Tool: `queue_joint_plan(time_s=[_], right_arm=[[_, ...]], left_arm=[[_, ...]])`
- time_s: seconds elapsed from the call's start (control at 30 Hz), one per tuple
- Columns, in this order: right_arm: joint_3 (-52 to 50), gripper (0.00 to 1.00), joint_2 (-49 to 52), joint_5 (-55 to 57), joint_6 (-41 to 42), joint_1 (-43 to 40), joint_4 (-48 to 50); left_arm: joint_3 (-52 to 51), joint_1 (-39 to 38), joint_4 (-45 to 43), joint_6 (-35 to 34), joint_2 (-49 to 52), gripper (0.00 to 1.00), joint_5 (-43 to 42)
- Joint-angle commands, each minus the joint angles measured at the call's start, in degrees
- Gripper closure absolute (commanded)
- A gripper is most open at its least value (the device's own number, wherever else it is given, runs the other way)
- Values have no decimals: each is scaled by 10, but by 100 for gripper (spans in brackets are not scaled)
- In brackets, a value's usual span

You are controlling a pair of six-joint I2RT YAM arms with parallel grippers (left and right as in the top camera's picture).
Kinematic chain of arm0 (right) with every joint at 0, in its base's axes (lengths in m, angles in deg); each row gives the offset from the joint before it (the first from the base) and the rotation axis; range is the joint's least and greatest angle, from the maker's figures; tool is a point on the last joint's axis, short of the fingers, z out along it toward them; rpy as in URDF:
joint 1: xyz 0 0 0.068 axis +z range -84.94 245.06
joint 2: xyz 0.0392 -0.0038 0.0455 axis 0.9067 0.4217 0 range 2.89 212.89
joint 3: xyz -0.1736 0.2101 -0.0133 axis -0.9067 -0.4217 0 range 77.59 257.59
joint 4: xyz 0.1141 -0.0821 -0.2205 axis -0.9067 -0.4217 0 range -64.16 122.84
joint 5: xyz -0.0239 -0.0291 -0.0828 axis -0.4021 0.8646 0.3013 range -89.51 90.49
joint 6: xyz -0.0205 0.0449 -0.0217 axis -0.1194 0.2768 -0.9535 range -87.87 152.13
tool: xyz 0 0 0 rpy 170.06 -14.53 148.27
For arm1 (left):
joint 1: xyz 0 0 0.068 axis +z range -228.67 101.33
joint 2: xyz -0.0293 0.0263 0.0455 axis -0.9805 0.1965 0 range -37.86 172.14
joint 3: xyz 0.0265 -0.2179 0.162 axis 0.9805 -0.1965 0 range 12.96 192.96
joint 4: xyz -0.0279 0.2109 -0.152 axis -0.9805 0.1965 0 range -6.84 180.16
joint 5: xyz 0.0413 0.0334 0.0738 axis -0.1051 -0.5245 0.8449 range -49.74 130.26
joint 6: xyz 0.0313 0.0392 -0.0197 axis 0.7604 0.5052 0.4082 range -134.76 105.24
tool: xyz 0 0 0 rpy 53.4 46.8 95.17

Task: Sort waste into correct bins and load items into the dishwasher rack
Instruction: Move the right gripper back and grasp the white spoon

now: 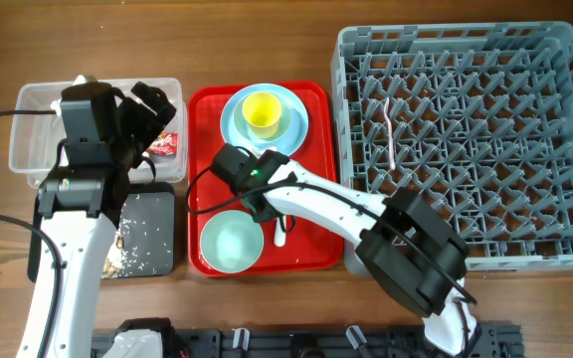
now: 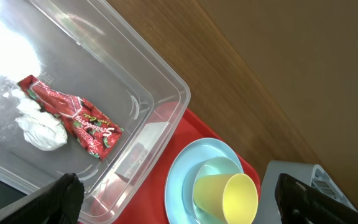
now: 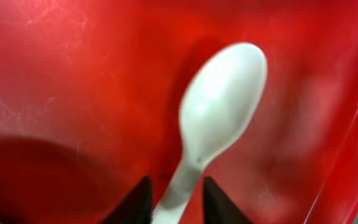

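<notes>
My right gripper (image 3: 177, 196) is low over the red tray (image 3: 55, 74), its dark fingertips either side of the white spoon (image 3: 219, 112) handle, with a sliver of red still showing beside it. The spoon (image 1: 281, 235) lies next to the mint-green bowl (image 1: 232, 242). A yellow cup (image 2: 225, 196) sits in a small pale blue bowl (image 2: 219, 167) on the pale blue plate (image 2: 179, 180). Above the clear tub (image 2: 160, 81), my left gripper (image 2: 182, 196) is wide open and empty. The tub holds the red wrapper (image 2: 73, 115) and white tissue (image 2: 41, 127). A white fork (image 1: 393, 129) lies in the dishwasher rack (image 1: 565, 60).
The black tray (image 1: 157, 239) in front of the clear tub (image 1: 38, 99) carries crumbs and food scraps (image 1: 132, 244). The red tray (image 1: 207, 109) sits between the bins and the rack. My right arm stretches across the tray's front right corner.
</notes>
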Motion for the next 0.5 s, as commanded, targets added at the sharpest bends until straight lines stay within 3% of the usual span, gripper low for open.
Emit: queue_joint_plan(time_s=[0.0,0.47], right_arm=[[-11,74,13,14,0,-1,5],[-49,72,13,8,40,-23,-4]], left_arm=[[7,5,-1,1,1,0,-2],[7,5,-1,1,1,0,-2]])
